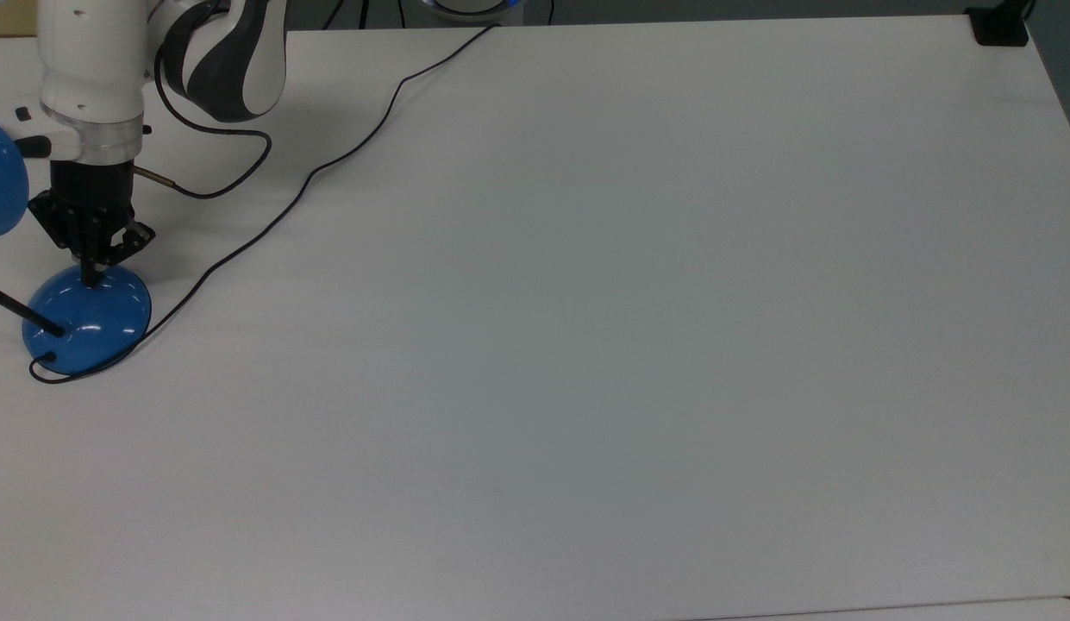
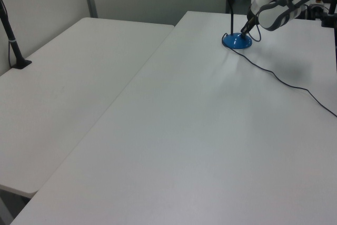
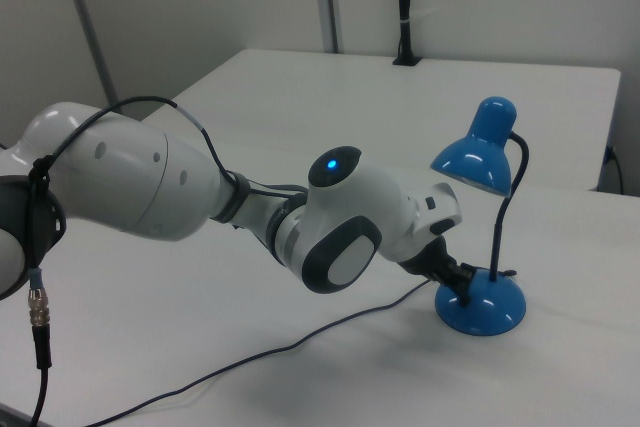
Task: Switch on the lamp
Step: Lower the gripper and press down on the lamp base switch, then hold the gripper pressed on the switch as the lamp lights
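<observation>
We see the lamp (image 1: 86, 319) standing at the table's (image 1: 586, 345) edge on the top view's left, its black cord (image 1: 267, 222) trailing off to the far edge. Our gripper (image 1: 90, 278) points down with its fingers drawn together, their tips touching the top of the blue dome base.

No text, label, brand, number or sign could be read anywhere: nothing legible on the lamp (image 3: 480, 302), nothing on the arm (image 3: 200, 187), nothing on the white table (image 1: 629, 345).
</observation>
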Robot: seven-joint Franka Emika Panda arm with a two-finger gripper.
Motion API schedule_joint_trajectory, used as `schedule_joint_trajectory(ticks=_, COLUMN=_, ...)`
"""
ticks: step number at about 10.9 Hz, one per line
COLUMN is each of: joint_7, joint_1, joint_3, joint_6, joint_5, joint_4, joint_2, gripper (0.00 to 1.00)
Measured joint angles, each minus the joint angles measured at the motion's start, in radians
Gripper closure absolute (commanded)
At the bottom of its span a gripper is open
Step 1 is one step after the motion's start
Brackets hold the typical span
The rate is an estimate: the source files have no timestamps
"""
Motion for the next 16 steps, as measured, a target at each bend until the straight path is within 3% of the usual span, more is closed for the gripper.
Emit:
schedule_joint_trajectory(ticks=12, joint_7=0.000, joint_1=-0.001, joint_3=0.000, joint_6=0.001, joint_5=0.000, joint_4=0.028, joint_2=0.023, gripper=1.00)
schedule_joint_trajectory(ticks=16, joint_7=0.002, joint_1=0.002, joint_3=0.002, joint_6=0.003, joint_5=0.004, joint_4=0.027, joint_2=-0.010, gripper=1.00)
